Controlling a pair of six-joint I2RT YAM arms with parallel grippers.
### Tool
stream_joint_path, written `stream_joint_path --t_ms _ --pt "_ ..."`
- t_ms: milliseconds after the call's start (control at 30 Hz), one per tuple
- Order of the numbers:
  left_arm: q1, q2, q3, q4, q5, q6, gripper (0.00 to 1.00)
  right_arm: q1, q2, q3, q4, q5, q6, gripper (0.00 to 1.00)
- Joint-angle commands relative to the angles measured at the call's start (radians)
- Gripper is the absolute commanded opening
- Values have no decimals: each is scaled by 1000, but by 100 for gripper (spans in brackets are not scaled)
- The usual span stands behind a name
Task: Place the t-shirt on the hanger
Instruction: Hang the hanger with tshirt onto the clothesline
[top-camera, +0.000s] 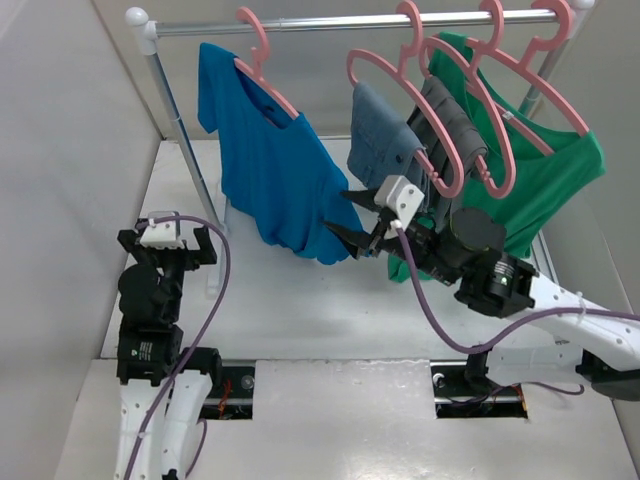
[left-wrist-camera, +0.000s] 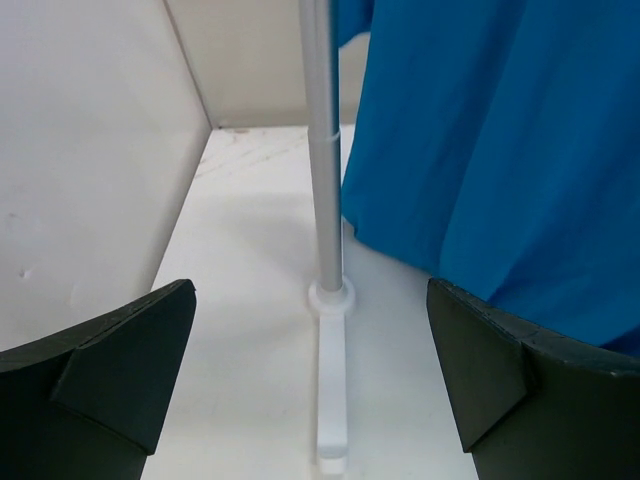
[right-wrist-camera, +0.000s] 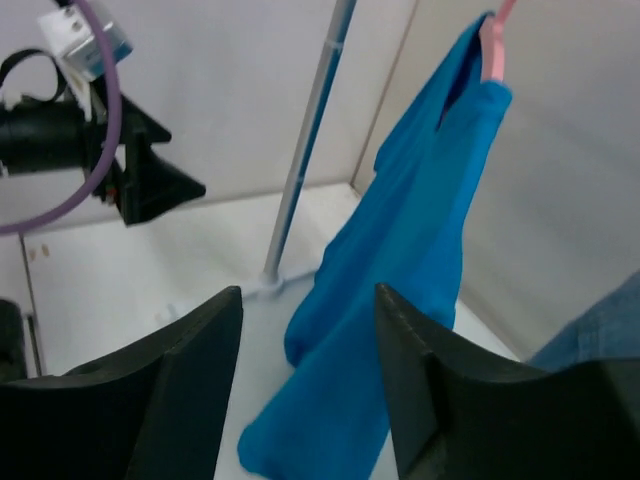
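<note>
Rack (top-camera: 340, 24) spans the far side. Green shirt (top-camera: 545, 170) and trousers (top-camera: 440, 130) hang at its right end on their own pink hangers.

T-shirt (top-camera: 265, 170) hangs at the left end on the hanger (top-camera: 268, 75), but lopsided. The cloth hangs over both of the hanger's shoulders, with a sleeve trailing low to the right.

My read: it's light and limp with no stiffness, so it will fold and slide on the smooth plastic. Pinch a doubled edge (hem corner or shoulder seam), not flat cloth. The hanger is thin and likely swings on its hook, so pull gently.

Right gripper (top-camera: 340, 212): jaws spread, empty, just beside that sleeve.

Left gripper (top-camera: 167, 240): low at near left, jaws wide apart, empty. It faces the rack post (left-wrist-camera: 322, 150) and isn't touching the shirt.
</note>
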Motion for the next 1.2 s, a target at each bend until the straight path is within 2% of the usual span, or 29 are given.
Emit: stream_joint_path --t_ms 0,100,200,300,333,400,533,600,767,1000,1067,1167 --pt "2 -14 -24 17 -5 40 100 21 -76 -46 -39 79 71 58" --pt "2 -14 -36 17 -5 50 100 31 -97 -82 -114 99 138 39" --pt "2 -14 -75 17 -5 69 100 31 -122 -144 -185 113 187 36" --pt "2 -37 -122 17 -28 82 100 31 -180 -259 -237 82 238 46" --pt "2 -37 -138 8 -37 91 100 31 -206 -302 -237 82 253 68" --pt "2 -51 -186 8 -22 152 100 31 -296 -443 -256 125 307 98" --pt "2 -46 -269 28 -91 186 100 31 -456 -662 -311 264 489 100" --pt "2 -35 -299 39 -128 186 100 31 -500 -721 -354 373 578 100" --pt "2 -35 -386 48 -128 221 100 31 -556 -841 -427 482 784 100" --pt "2 4 -397 37 -108 221 100 31 -515 -872 -470 519 870 100" --pt "2 17 -397 19 -85 246 100 31 -496 -858 -503 560 934 100" --pt "2 38 -397 19 -76 246 100 31 -472 -823 -536 579 945 100"
